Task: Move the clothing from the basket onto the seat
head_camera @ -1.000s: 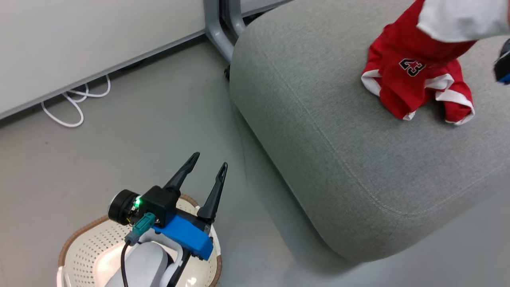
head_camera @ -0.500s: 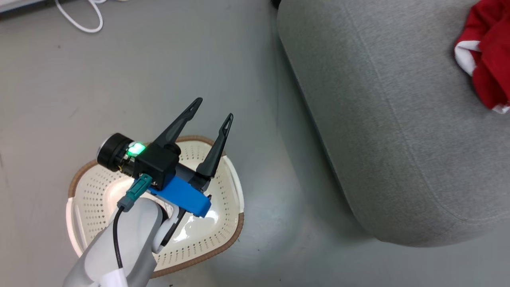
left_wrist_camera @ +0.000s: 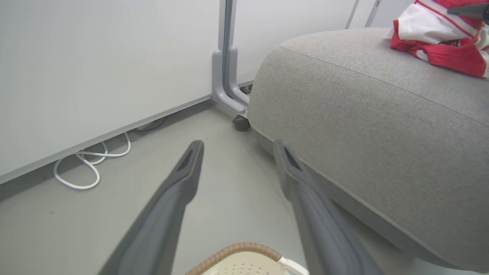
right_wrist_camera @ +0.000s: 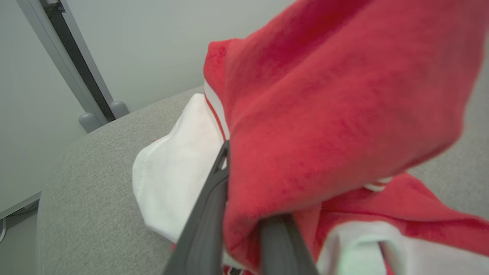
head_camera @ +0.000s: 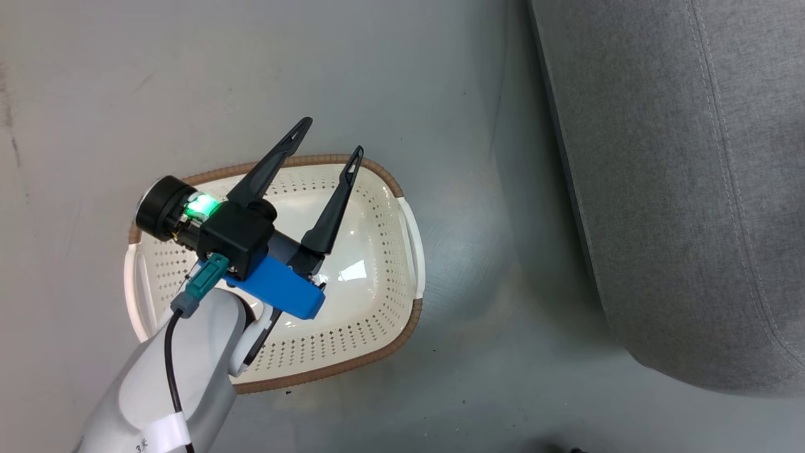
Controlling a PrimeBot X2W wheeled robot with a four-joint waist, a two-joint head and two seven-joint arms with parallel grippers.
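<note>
The cream perforated basket stands on the floor with nothing inside it. My left gripper hovers over its far rim, fingers spread open and nothing between them; in the left wrist view this gripper points at the floor beside the grey seat. Red and white clothing lies on the seat's far end, with a dark fingertip of my other arm above it. My right gripper is shut on a fold of the red clothing, which hangs above the seat.
The seat's rounded edge runs along the right of the head view, close to the basket. A white partition panel with a grey wheeled leg stands behind, and a white cable loops on the floor beneath it.
The head camera has swung downward, so the whole basket has come into view and the clothing has left it. My left gripper stays open over the basket.
</note>
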